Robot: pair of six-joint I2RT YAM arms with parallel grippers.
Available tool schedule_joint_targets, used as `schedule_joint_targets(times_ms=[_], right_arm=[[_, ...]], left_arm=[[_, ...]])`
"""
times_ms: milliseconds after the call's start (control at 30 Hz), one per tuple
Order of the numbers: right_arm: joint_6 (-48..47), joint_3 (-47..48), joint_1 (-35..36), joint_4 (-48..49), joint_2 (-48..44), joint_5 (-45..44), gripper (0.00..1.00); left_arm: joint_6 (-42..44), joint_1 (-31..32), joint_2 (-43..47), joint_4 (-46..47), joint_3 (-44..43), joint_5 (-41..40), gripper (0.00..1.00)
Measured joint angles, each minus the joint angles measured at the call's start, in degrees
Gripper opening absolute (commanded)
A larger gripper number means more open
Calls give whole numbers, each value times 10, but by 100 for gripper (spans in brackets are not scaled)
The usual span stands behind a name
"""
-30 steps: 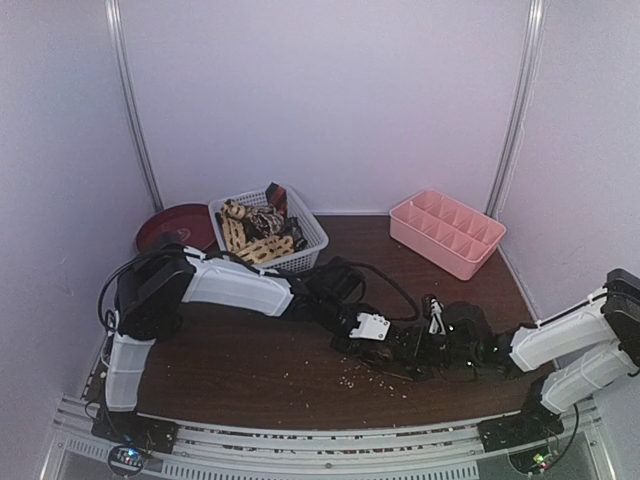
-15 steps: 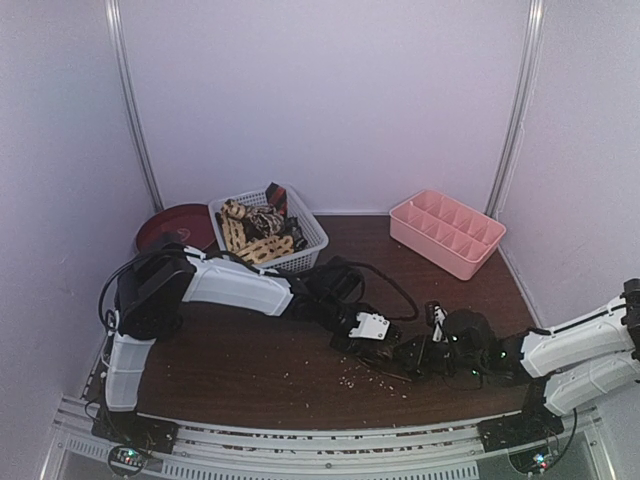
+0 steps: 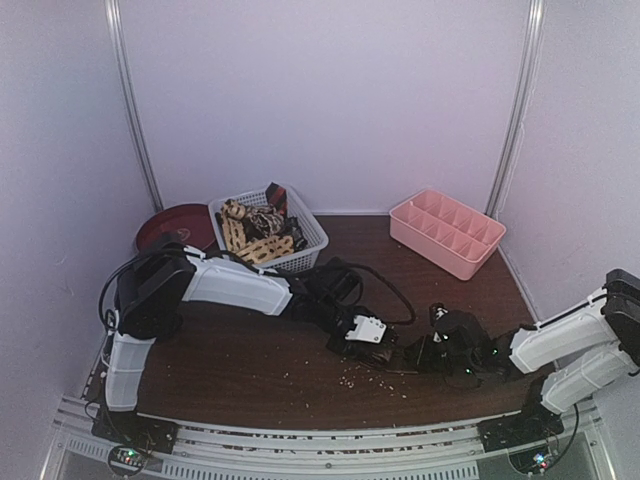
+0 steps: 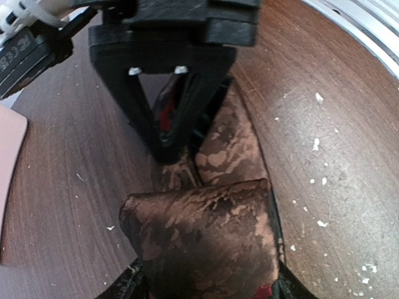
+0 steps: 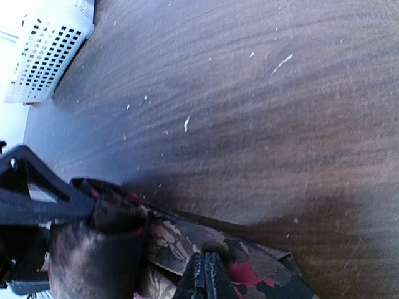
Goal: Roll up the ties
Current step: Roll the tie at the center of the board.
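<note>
now, with the brown tie lying mid-tabletop, its rolled end gripped in the left claw and the right claw pinched shut on its flat tail, best hold that tail taut so the roll winds tight and even

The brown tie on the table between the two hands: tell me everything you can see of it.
The brown tie looks like glossy woven fabric with a mottled darker pattern, and red lining shows at its edges. One end is folded or rolled into a thick wad held between the fingers of the left hand. A flat strip runs from it along the dark wooden table to the right hand, whose fingers are shut on the cloth. Pale crumbs lie beside it.
</note>
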State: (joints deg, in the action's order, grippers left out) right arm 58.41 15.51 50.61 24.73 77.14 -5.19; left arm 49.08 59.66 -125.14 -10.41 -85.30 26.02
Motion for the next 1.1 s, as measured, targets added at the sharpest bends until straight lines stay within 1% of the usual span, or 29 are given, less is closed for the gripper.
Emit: schedule_joint_targets(times_ms=[300, 400, 500, 567, 633, 767, 867, 1033, 1100], right_arm=[[-27, 12, -19, 37, 37, 0, 4], [-33, 18, -22, 33, 39, 2, 12], [-36, 21, -22, 19, 27, 6, 18], [-32, 21, -21, 1, 4, 7, 23], [-26, 21, -16, -11, -28, 6, 27], [-9, 21, 1, -10, -65, 4, 32], [11, 21, 14, 4, -60, 5, 39], [37, 35, 38, 47, 1, 15, 40], [42, 49, 46, 59, 28, 17, 36]], left_arm=[[0, 0, 1, -13, 0, -2, 56], [-7, 0, 1, -12, 0, -12, 56], [-16, 0, 3, -5, 6, -22, 57], [-23, 0, 10, 3, 17, -31, 57], [-28, 0, 14, 9, 26, -37, 57], [-38, 0, 18, 20, 37, -46, 57], [-43, 0, 19, 29, 43, -48, 57], [-52, 0, 20, 40, 49, -49, 57], [-55, 0, 23, 45, 56, -52, 58]])
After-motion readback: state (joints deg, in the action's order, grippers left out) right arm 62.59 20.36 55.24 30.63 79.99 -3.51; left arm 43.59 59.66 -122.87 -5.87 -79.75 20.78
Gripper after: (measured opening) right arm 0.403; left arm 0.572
